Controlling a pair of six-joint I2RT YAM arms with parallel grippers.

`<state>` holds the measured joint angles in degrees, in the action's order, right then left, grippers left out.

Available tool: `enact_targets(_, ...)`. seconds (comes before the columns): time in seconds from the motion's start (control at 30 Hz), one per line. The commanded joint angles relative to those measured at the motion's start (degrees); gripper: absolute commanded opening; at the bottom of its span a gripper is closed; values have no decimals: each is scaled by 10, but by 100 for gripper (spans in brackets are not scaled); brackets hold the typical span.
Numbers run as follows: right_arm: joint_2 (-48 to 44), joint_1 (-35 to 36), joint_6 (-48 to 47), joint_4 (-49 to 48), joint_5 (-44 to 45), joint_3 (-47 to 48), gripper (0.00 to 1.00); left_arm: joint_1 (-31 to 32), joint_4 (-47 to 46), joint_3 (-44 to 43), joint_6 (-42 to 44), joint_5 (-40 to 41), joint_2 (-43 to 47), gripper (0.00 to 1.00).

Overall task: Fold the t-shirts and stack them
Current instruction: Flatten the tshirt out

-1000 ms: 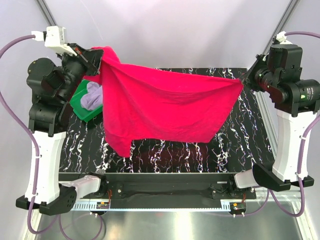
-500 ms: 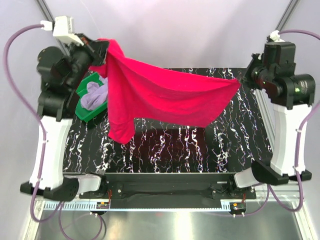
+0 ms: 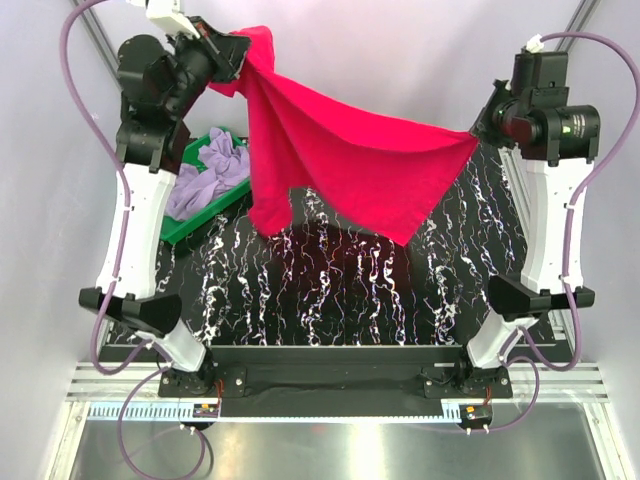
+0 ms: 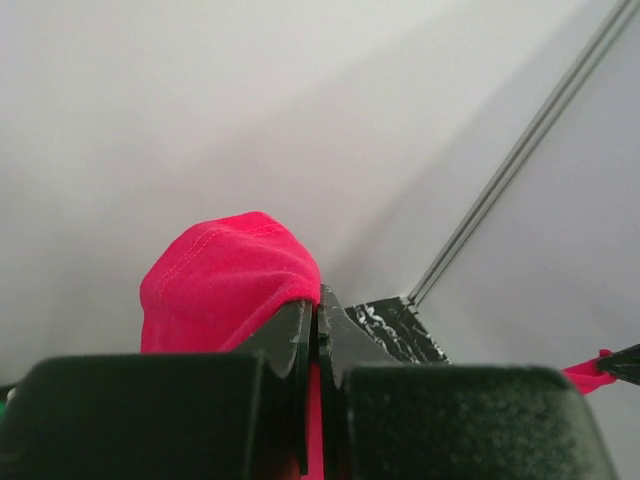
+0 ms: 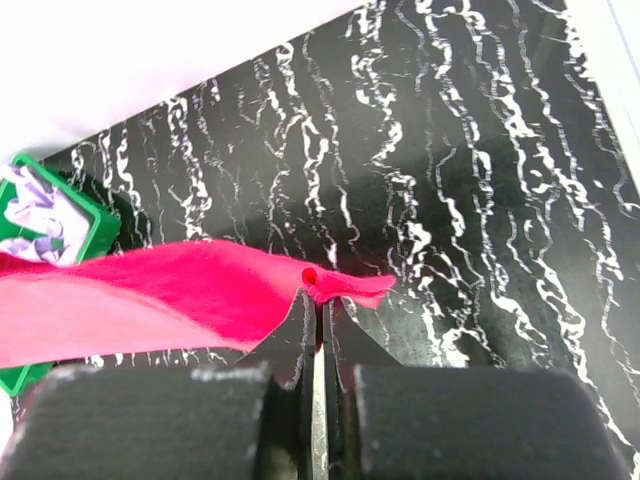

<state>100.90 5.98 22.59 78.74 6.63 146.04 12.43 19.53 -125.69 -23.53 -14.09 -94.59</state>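
Note:
The crimson t-shirt [image 3: 350, 165] hangs stretched in the air between both arms, high above the table, with one sleeve drooping at its left. My left gripper [image 3: 240, 50] is shut on one corner of the crimson t-shirt [image 4: 225, 280] at the upper left. At the upper right my right gripper [image 3: 478, 132] is shut on the opposite corner, and the crimson t-shirt [image 5: 200, 295] runs off to the left of the pinch. The lavender t-shirt [image 3: 205, 172] lies crumpled in the green tray [image 3: 195, 222] at the table's left.
The black marbled table [image 3: 350, 300] lies under the hanging cloth. The tray sits by the left arm's column. The green tray [image 5: 85, 225] with the lavender t-shirt [image 5: 35, 215] also shows at the left edge of the right wrist view.
Both arms have carried the crimson t-shirt toward the far side of the table. The left gripper moved up and to the right, so more of the tray now shows.

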Motion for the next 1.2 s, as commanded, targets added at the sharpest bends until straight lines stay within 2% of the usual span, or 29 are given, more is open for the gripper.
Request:
enact_targets(0.0,-40,-18,-18,19,-3,-7,0,-5,-77,13,-12,-38,55,0)
enact_targets(0.1,-63,-18,-14,15,-11,-51,0,-4,-105,132,-15,-38,144,0)
enact_targets(0.13,-72,-18,-13,13,-16,-93,0,-4,-110,233,-16,-18,176,0)
enact_targets(0.2,-112,-19,-4,-7,-32,-161,1,-3,-125,329,-20,-5,264,0)
enact_targets(0.23,-149,-18,8,-17,-38,-255,4,-4,-118,420,-20,-1,288,0)
enact_targets(0.27,-170,-18,17,-46,-50,-309,6,-1,-109,458,-22,-1,336,0)
enact_targets(0.3,-192,-18,25,-63,-57,-418,7,0,-100,504,-30,0,359,0)
enact_targets(0.33,-213,-18,33,-78,-61,-470,8,1,-90,587,-33,1,381,0)
enact_targets(0.37,-251,-18,49,-104,-64,-519,9,6,-84,638,-35,6,409,0)
enact_targets(0.4,-267,-19,57,-118,-75,-607,9,14,-73,678,-48,16,458,0)
enact_targets(0.43,-292,-18,68,-126,-80,-645,10,16,-60,718,-57,28,488,0)
enact_targets(0.47,-301,-19,74,-139,-88,-682,10,21,-51,801,-67,34,513,0)
enact_targets(0.5,-309,-20,80,-142,-91,-748,11,24,-43,835,-92,42,539,0)
enact_targets(0.57,-331,-19,94,-149,-99,-804,11,28,1,921,-121,71,613,0)
enact_targets(0.6,-339,-19,98,-155,-103,-856,18,28,15,946,-142,76,639,0)
enact_targets(0.67,-357,-20,105,-176,-117,-899,32,29,72,991,-162,99,690,19)
enact_targets(0.7,-359,-20,107,-176,-120,-921,45,34,88,1002,-188,104,701,29)
enact_targets(0.73,-360,-21,109,-167,-122,-927,53,48,85,1005,-192,104,720,44)
enact_targets(0.8,-361,-21,106,-156,-126,-922,70,71,104,986,-229,119,721,64)
enact_targets(0.83,-364,-21,96,-151,-127,-915,74,71,130,971,-235,125,716,77)
enact_targets(0.9,-365,-21,85,-142,-123,-892,75,71,155,943,-231,130,702,81)
enact_targets(0.97,-357,-21,76,-163,-151,-892,68,71,194,899,-220,159,688,81)
enact_targets(1.03,-320,-21,88,-196,-163,-904,58,71,211,866,-210,175,679,76)
enact_targets(1.17,-258,-20,101,-217,-147,-900,56,71,199,837,-179,171,622,68)
